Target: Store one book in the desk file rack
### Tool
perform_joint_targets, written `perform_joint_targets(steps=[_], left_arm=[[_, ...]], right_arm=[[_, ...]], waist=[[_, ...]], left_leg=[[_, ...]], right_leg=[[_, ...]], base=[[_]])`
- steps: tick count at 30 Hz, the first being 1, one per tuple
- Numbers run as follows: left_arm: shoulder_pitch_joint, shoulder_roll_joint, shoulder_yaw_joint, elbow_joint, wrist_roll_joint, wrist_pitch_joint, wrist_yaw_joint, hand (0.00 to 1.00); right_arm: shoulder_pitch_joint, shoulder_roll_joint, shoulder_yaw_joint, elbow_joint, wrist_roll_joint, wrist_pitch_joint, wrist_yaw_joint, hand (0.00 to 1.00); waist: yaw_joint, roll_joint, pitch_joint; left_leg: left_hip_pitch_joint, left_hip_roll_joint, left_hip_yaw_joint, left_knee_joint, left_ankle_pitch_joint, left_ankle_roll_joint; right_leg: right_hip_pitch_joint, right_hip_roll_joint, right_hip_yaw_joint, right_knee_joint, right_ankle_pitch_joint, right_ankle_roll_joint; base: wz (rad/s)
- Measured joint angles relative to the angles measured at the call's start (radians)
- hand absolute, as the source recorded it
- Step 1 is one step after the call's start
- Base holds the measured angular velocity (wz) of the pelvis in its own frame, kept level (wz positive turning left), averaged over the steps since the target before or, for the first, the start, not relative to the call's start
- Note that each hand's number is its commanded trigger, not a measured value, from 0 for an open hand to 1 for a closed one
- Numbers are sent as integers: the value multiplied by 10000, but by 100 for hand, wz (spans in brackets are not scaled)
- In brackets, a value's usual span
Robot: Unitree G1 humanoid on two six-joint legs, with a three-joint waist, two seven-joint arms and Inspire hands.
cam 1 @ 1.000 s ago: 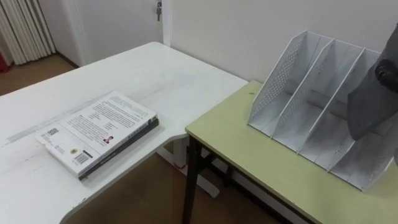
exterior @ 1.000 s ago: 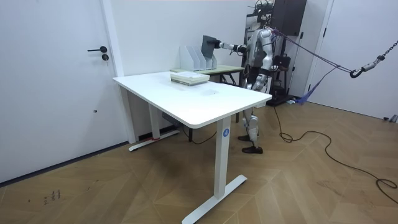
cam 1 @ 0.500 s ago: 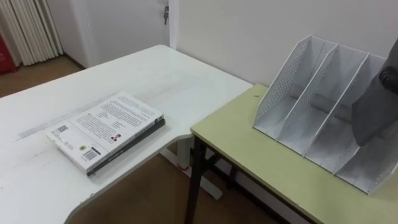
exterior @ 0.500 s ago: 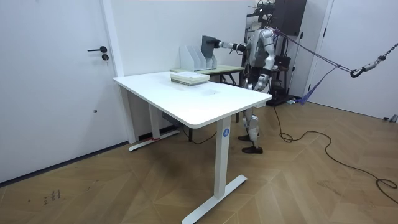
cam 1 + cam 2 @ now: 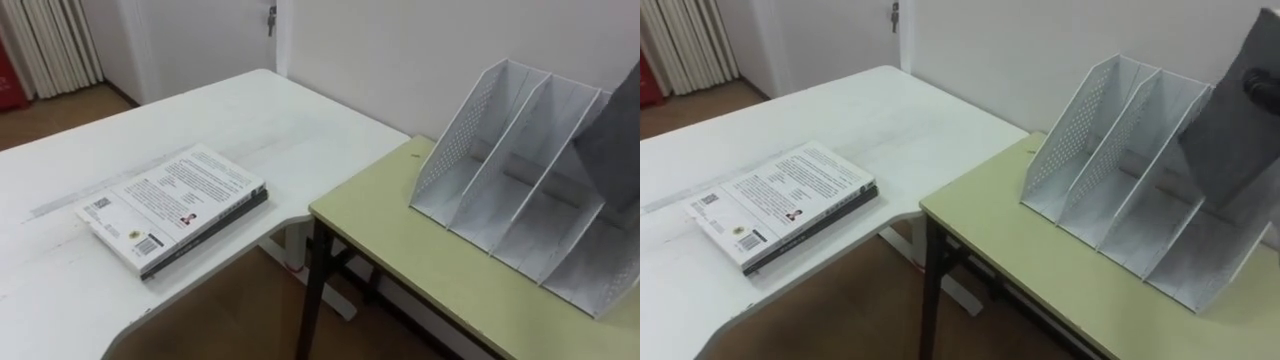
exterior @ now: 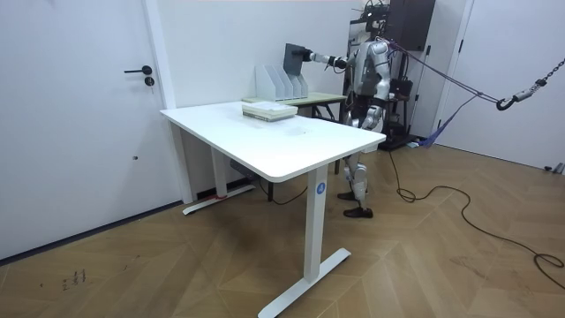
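Note:
A dark grey book (image 5: 1230,115) hangs upright over the right-hand slot of the white perforated file rack (image 5: 1110,165), and my right hand (image 5: 1266,90) is shut on its upper edge. The room view shows that arm stretched out toward the rack (image 6: 281,84) with the book (image 6: 294,58) above it. The rack's slots are all bare inside. A stack of two books (image 5: 175,205) lies flat on the white desk (image 5: 250,120) to my left. My left hand (image 6: 351,106) stays down by my body.
The rack stands on a pale green table (image 5: 420,250) against the wall, butted up to the white desk's corner. There is a gap with wooden floor (image 5: 240,310) between the two tabletops below me. A door (image 6: 79,115) is on the room view's left.
My right hand has lifted the grey book higher above the rack. The eye view has shifted slightly to the left.

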Motion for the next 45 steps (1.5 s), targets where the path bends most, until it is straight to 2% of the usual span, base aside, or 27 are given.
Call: perform_joint_targets(steps=[3,15,33,39,45], left_arm=[[0,0,8,29,-12,105,59,0],[0,55,42,126,-22,152,441,0],[-2,154,10,312,-395,140,452,0],[-2,170,9,291,-395,142,468,0],[-21,188,5,259,-371,134,499,0]], right_arm=[[-3,-13,-1,-1,41,0,-4,0],[-19,-21,0,-2,332,-1,-18,0],[-178,-200,5,-2,373,-9,-418,0],[-196,-209,10,-3,417,-8,-435,0],[-393,-278,281,-417,1225,-14,-178,0]], waist=[[6,49,-28],[13,76,5],[16,20,64],[16,27,60],[21,105,32]], left_leg=[[-23,-2,-2,8,0,0],[-38,-8,-12,3,1,0],[-32,-7,-21,-3,1,0],[-51,-8,-24,-1,1,0],[-76,8,76,-27,4,-4]], right_leg=[[0,-1,-1,4,-1,0],[-36,-2,0,-16,-6,6],[-24,4,1,-31,-5,5],[-40,3,4,-43,-6,6],[-59,12,51,-27,-6,6]], base=[[0],[0],[0],[0],[-2]])
